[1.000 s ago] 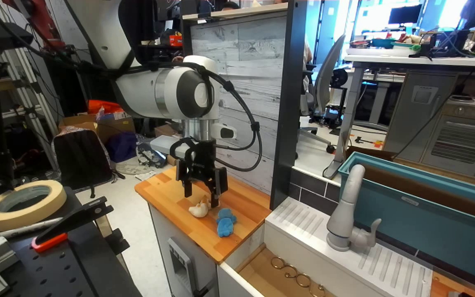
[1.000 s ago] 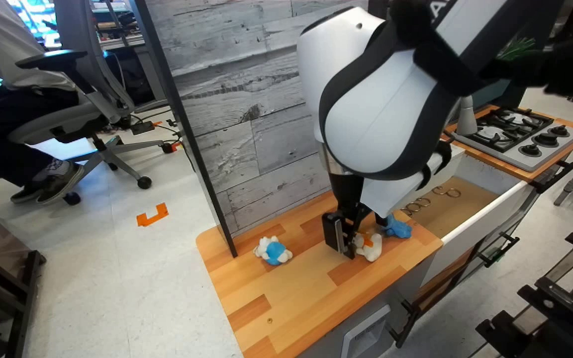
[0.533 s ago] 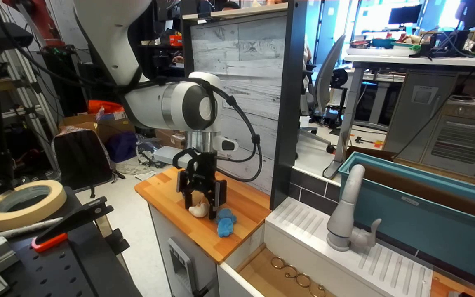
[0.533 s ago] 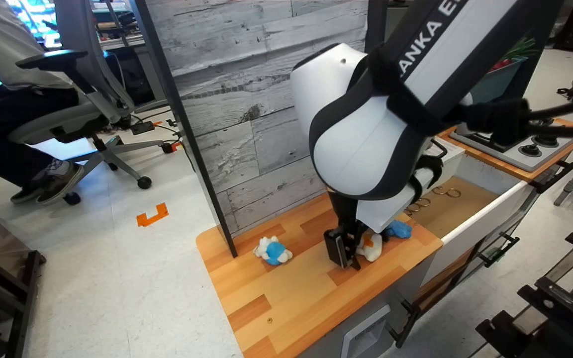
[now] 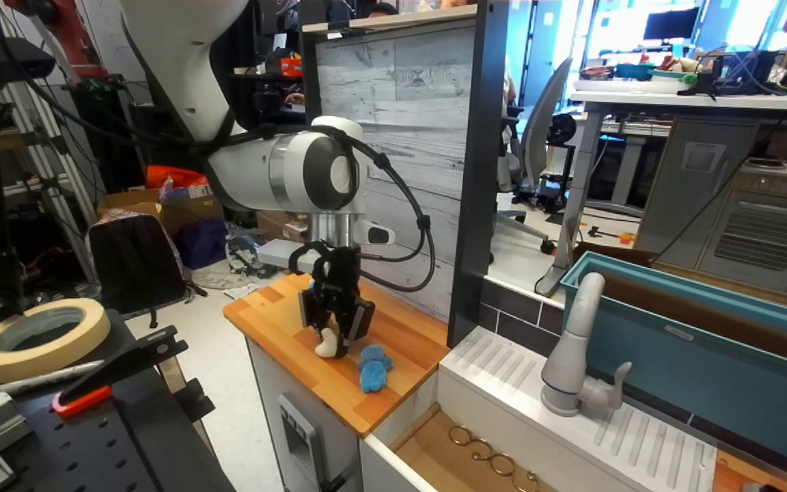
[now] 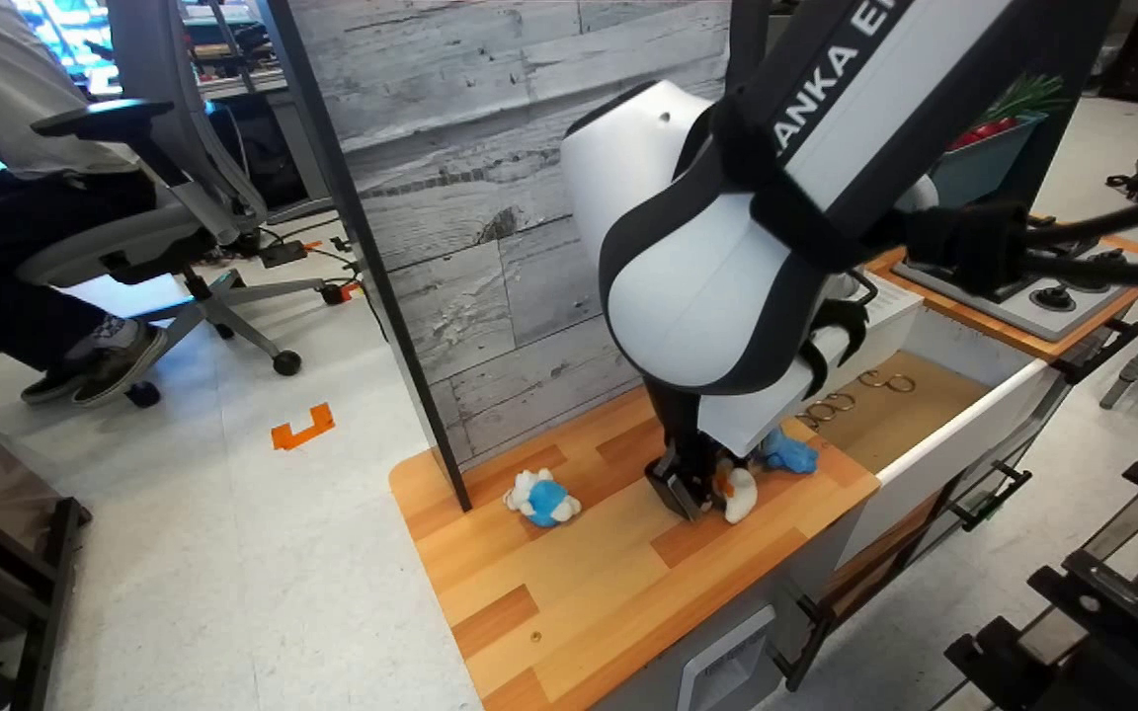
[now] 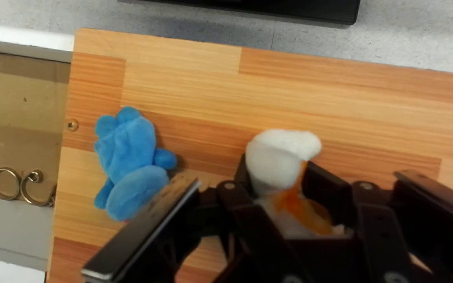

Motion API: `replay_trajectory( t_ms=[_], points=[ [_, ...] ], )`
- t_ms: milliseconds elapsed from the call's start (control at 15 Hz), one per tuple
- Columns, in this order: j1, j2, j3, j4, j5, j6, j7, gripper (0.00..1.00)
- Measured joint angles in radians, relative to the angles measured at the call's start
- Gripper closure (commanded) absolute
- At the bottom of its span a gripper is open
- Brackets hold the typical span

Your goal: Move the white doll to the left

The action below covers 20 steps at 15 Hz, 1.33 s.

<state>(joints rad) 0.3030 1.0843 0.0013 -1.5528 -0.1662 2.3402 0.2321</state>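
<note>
In the wrist view we see the blue toy [image 7: 129,159] on the bench [image 7: 195,86]; right of it the tool [image 7: 279,175], jaws drawn in, grips the white doll [image 7: 275,165] (whether this touches the bench, we cannot tell).

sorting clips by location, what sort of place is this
Probably a robotics lab, partly set up as a kitchen: a robot arm shares the space with a faucet and a cooktop.

A blue toy [image 7: 131,157] lies on the wooden counter [image 7: 195,82] — grey faucet [image 5: 570,355] near a teal planter [image 5: 694,372].
</note>
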Motion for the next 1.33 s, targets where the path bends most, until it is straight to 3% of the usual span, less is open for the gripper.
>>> replay_trajectory(
  t_ms=[533,1333],
  points=[
    [0.019,-0.019,0.013,0.001,-0.001,0.027,-0.009,0.98],
    [0.101,-0.054,0.043,-0.034,-0.003,0.037,-0.027,0.98]
  ],
)
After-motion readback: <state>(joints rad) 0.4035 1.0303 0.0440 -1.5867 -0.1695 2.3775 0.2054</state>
